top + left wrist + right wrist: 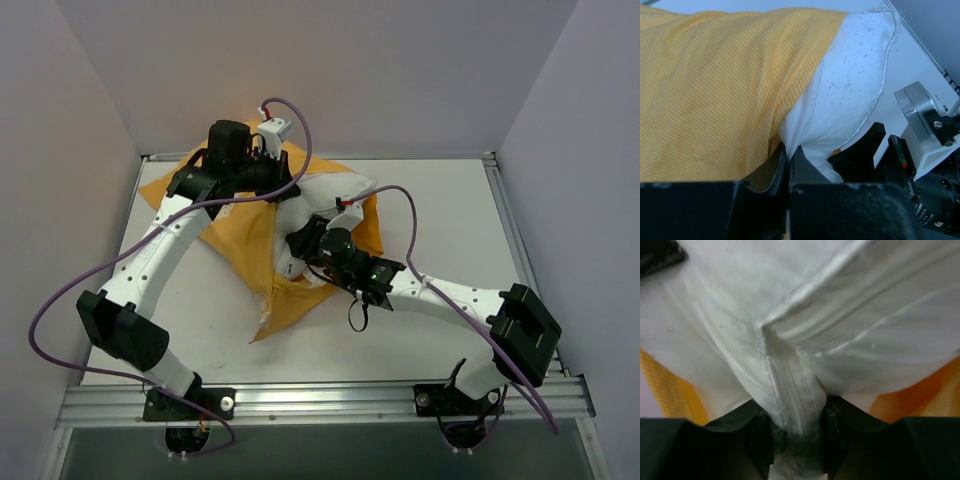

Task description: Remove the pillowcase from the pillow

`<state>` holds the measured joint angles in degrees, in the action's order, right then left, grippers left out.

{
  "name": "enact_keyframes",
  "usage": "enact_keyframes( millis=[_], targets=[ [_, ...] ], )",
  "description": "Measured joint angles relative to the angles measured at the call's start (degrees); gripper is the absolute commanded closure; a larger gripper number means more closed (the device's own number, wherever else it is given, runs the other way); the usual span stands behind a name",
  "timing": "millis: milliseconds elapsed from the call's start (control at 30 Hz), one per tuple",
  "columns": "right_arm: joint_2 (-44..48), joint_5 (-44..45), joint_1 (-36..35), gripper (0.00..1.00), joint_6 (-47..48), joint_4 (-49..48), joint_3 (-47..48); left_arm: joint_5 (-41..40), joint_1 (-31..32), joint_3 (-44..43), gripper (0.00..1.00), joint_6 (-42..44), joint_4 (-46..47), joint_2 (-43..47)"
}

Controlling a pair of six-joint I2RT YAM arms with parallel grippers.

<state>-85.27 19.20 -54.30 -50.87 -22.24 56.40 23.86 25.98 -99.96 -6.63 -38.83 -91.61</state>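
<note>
The orange-yellow pillowcase (235, 235) lies crumpled on the table left of centre. The white pillow (335, 190) sticks out of it toward the right. At the back, where orange meets white, my left gripper (272, 185) is shut. In the left wrist view its tips (789, 152) pinch a fold of the white pillow (855, 85), and the pillowcase (715, 90) ends just beside the left finger. My right gripper (300, 245) is at the pillow's near side. Its jaws (799, 430) clamp the zipped seam of the pillow (815, 315), with orange pillowcase (925, 395) showing on both sides.
The white table (440, 220) is boxed in by grey walls at the left, back and right. A metal rail (320, 400) runs along the near edge by both arm bases. The right arm's wrist (925, 145) sits close to the right of my left gripper.
</note>
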Motion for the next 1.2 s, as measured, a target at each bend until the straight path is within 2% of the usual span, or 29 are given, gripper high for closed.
enact_keyframes(
  millis=[67,133,167,233,300,333,533,700,933,1000,1033,1067,1133,1167,1200],
  targets=[
    [0.0,-1.84,1.11,1.0,0.92,-2.14,-1.03,0.02,0.15,0.31,0.98,0.02,0.07,0.0],
    [0.09,-3.45,1.95,1.0,1.66,-3.56,-1.49,0.07,0.24,0.79,0.93,0.26,0.28,0.0],
    [0.2,-4.09,2.16,1.0,1.92,-3.96,-1.77,0.26,0.24,0.98,0.76,0.55,0.52,0.0],
    [0.55,-5.57,2.56,1.0,2.73,-4.68,-2.8,0.68,0.24,1.62,0.5,2.01,0.94,0.13],
    [0.94,-6.86,3.04,1.0,3.37,-4.81,-4.31,1.92,0.28,2.21,0.12,3.43,1.38,0.61],
    [0.96,-7.45,3.34,1.0,3.63,-4.79,-5.01,2.62,0.44,2.4,0.05,4.37,1.29,1.03],
    [1.33,-9.84,4.09,1.0,5.11,-4.74,-7.41,4.52,0.94,1.88,0.06,10.38,-2.1,3.54],
    [2.84,-10.78,4.11,1.0,5.84,-5.07,-7.41,2.58,1.07,0.52,0.06,17.42,-8.46,6.32],
    [3.5,-11.58,4.13,1.0,5.99,-5.84,-7.41,-7.76,6.8,13.64,0.06,25.64,-12.48,14.1],
    [3.5,-11.78,4.13,1.0,6.03,-5.84,-7.41,-10.01,7.5,15.76,0.0,26.95,-13.07,14.36],
    [3.5,-11.93,4.13,1.0,6.05,-5.84,-7.41,-11.26,7.43,16.35,0.07,27.3,-13.09,14.34],
    [3.5,-12.04,4.13,1.0,6.1,-5.84,-7.39,-12.28,7.32,16.79,0.18,27.52,-13.09,14.32],
    [3.5,-12.2,4.13,1.0,6.16,-5.81,-7.37,-14.08,7.15,17.16,0.35,28.06,-13.07,14.29],
    [3.5,-12.22,4.13,1.0,6.16,-5.81,-7.34,-14.67,7.08,17.44,0.55,28.33,-12.87,14.32],
    [3.5,-12.24,4.13,1.0,6.16,-5.81,-7.32,-15.17,7.08,17.84,0.64,28.35,-12.76,14.32]
  ],
)
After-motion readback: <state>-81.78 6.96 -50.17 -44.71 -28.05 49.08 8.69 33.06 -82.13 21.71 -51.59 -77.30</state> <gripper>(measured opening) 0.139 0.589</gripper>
